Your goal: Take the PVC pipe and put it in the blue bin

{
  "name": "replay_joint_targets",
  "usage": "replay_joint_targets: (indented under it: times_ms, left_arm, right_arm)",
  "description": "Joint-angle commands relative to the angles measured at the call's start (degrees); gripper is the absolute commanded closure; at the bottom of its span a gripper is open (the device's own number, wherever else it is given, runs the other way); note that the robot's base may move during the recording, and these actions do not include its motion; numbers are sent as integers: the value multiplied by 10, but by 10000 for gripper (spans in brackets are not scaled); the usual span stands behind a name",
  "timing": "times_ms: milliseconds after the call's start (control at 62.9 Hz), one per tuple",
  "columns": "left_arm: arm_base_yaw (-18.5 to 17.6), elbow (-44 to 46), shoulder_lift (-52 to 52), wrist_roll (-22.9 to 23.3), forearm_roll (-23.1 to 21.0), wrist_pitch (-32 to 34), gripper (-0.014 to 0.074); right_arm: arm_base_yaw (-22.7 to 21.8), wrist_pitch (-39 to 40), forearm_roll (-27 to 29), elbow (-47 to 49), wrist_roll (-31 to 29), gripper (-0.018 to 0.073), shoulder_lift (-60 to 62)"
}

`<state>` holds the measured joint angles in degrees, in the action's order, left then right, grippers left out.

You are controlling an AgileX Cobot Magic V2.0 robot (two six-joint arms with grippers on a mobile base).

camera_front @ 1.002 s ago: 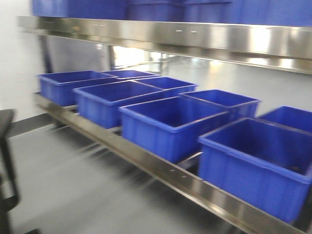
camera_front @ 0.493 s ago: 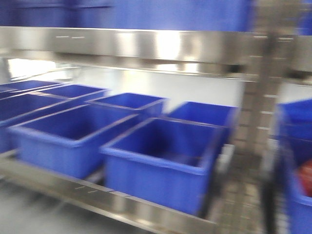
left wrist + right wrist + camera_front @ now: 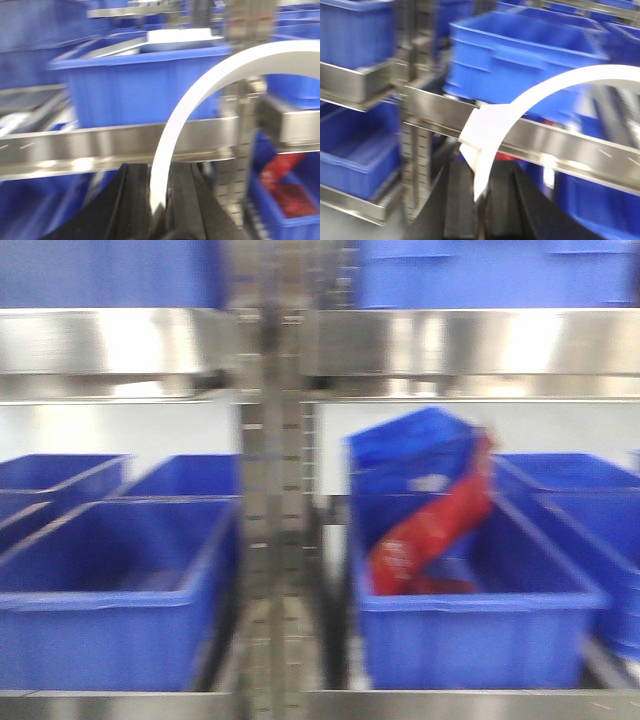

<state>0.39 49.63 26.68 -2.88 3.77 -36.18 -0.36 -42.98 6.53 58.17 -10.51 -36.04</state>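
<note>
The left claw [image 3: 159,212] is clamped on the foot of a white curved pipe [image 3: 200,95], which arcs up and rightward. The right claw [image 3: 480,205] pinches a similar white arc, though it is unclear whether this is the same piece. Gripping low probably lets the curve clear the steel rack [image 3: 275,490]. Beyond, the left bin [image 3: 100,630] looks empty, while the right bin [image 3: 470,640] holds a red bag [image 3: 430,535].
</note>
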Motion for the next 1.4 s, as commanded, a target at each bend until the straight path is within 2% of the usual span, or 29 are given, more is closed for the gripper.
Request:
replay_joint_targets:
  times_ms: [0,445,716,1384]
  left_arm:
    - [-2,1,-2,5,-3,17,707]
    - [-2,1,-2,5,-3,17,707]
    - [-2,1,-2,5,22,17,707]
    - [-2,1,-2,5,22,17,707]
  right_arm:
    - [0,10,-6,4,-3,727,3]
    - [0,10,-6,4,-3,727,3]
    - [0,10,-5,4,-3,727,3]
    - [0,10,-5,4,-3,727,3]
